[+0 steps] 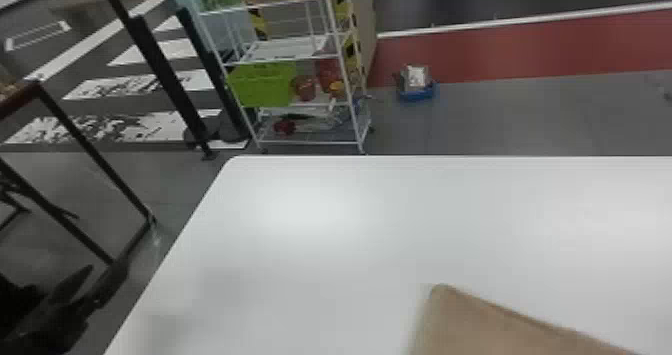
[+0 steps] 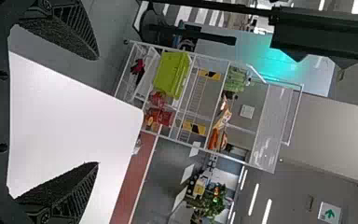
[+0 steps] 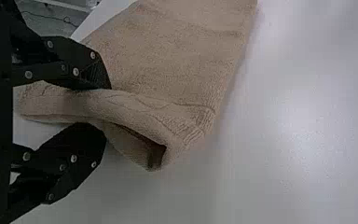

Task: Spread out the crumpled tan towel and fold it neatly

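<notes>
towel (image 1: 480,329): on the table (image 1: 350,229), at its near side in the head view; tan, laid fairly flat over most of what i can see, with one end turned up into a thick, loose fold (image 3: 135,105).
right gripper (image 3: 106,111): at that turned-up end, its jaws parted with the fold lying in the gap; i see cloth by both fingers but no pinch on it.
left gripper (image 2: 97,110): out past the table's left edge, jaws spread wide and holding nothing.
tan cloth: looks soft and light, thick in the pile, so it should bend easily and grip well rather than slip; nothing fragile about it.
open end (image 3: 156,156): the layers gape here into a dark hollow, so a shallow bite could take one layer and leave the other to sag.
best hold: square across the fold near the middle of its width, all layers together, then low and slow so the corners follow.
fold line: the job looks well into folding, the spreading mostly done; next would be to lay this end down level and press it flat.
risk: closing too deep would bunch the cloth, and a quick pull could skew the whole towel.
</notes>
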